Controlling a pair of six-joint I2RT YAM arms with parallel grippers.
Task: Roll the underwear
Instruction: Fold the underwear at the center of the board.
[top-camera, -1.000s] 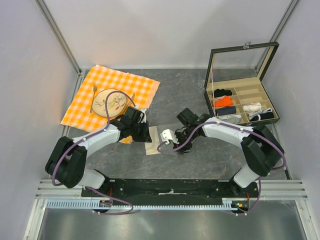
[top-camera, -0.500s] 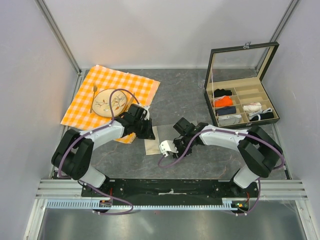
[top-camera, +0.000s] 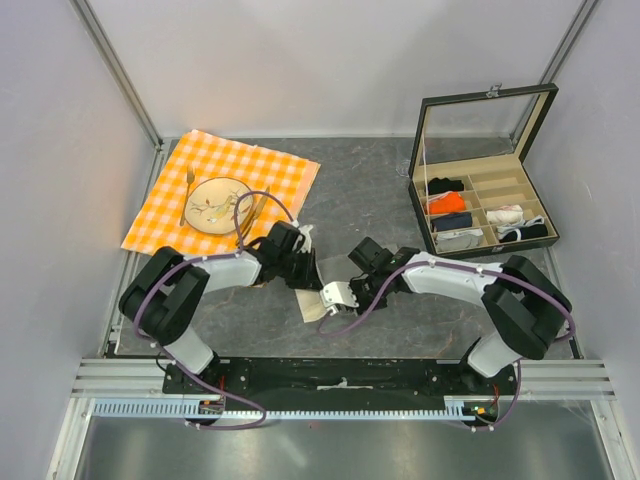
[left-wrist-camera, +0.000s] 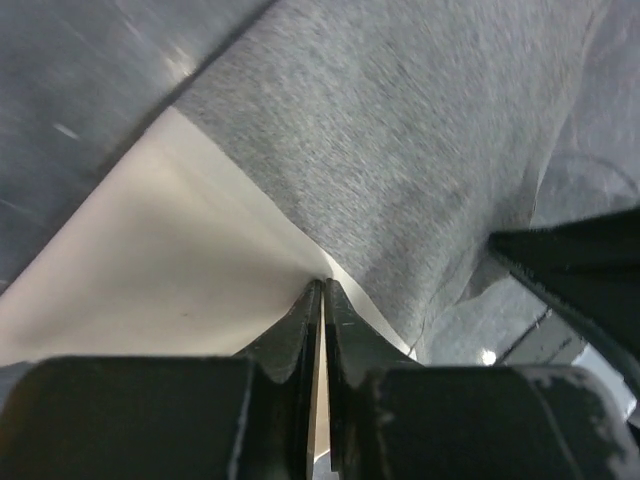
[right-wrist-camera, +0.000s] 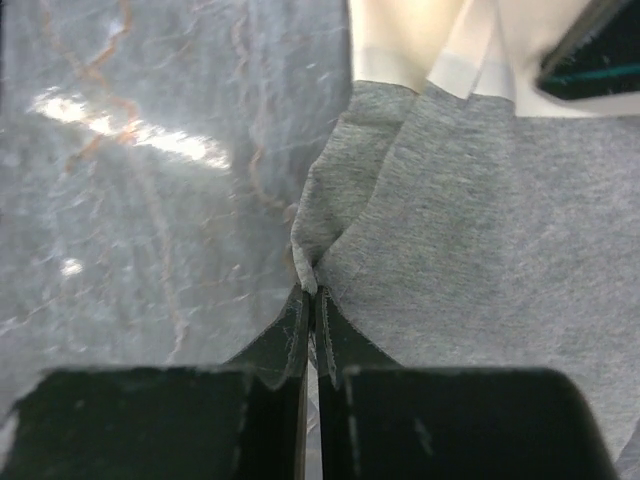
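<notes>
Grey tbl (top-camera: 370, 190) w/ underwear (right-wrist-camera: 480, 220), checked cloth (top-camera: 180, 160), box (top-camera: 497, 190).

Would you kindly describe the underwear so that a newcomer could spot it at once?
On the dark stone-patterned table, look between the left pincer and right pincer. The underwear pinched there is mid-grey cloth with a cream-white band, unlike the orange checked cloth and the small garments in the box.

Robot lab enclosure, aluminium rails (top-camera: 110, 60), plain white walls (top-camera: 330, 60)
</notes>
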